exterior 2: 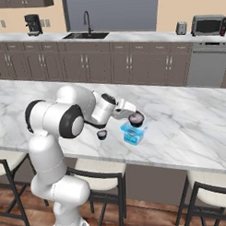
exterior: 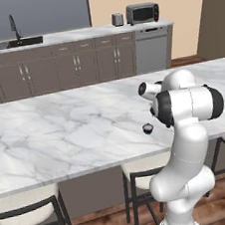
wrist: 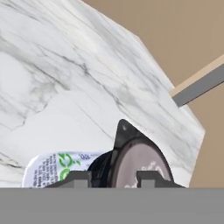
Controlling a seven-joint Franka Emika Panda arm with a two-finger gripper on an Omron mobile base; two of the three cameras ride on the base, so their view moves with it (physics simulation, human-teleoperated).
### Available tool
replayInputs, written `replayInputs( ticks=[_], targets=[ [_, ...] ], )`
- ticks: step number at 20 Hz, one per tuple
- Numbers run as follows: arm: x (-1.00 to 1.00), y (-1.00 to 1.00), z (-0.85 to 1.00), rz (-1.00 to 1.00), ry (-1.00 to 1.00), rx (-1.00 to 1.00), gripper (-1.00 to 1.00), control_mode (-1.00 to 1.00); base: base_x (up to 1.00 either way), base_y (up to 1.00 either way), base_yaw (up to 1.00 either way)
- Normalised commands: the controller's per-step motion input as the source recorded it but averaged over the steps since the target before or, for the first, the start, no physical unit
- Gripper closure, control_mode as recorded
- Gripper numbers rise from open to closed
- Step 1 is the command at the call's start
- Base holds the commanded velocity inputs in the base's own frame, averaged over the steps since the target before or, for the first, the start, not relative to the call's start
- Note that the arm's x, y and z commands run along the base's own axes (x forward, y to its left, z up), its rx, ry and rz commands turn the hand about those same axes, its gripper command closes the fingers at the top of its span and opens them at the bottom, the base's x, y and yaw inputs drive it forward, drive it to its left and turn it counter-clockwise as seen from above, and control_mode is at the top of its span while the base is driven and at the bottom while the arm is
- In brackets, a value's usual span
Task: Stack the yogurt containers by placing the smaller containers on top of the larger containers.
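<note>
My gripper [exterior 2: 135,117] is shut on a dark round yogurt container with a greyish top [exterior 2: 136,117], the wider of the two. It hangs just above a blue package [exterior 2: 132,135] on the marble island counter [exterior 2: 189,126]; I cannot tell whether they touch. In the hand view this cup [wrist: 140,164] sits between my fingertips [wrist: 151,177], beside the package's white printed top [wrist: 50,168]. The smaller container [exterior 2: 102,134], a narrower dark cup, stands on the counter to the left of the package. It appears again [exterior: 148,128] beside my arm in the left base view.
Stools [exterior 2: 101,173] stand under the island's near edge. The back counter holds a sink [exterior 2: 86,36], a toaster [exterior 2: 181,27], a microwave [exterior 2: 209,24] and a coffee machine [exterior 2: 33,24]. Bare marble spreads left and right of the cups.
</note>
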Motion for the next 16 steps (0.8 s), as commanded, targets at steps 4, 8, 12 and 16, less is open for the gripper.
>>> replayInputs(
  ticks=[4, 8, 12, 16],
  targets=[
    [-0.68, 0.00, -0.28, 0.01, 0.01, -0.01, 1.00, -1.00, 0.00, 0.00, 0.00],
    [-0.20, 0.00, -0.05, 0.01, 0.00, 0.00, 1.00, -1.00, 0.00, 0.00, 0.00],
    [0.00, 0.00, 0.00, 0.00, 0.00, 0.00, 1.00, -1.00, 0.00, 0.00, 0.00],
    [0.00, 0.00, 0.00, 0.00, 0.00, 0.00, 1.00, -1.00, 0.00, 0.00, 0.00]
  ],
)
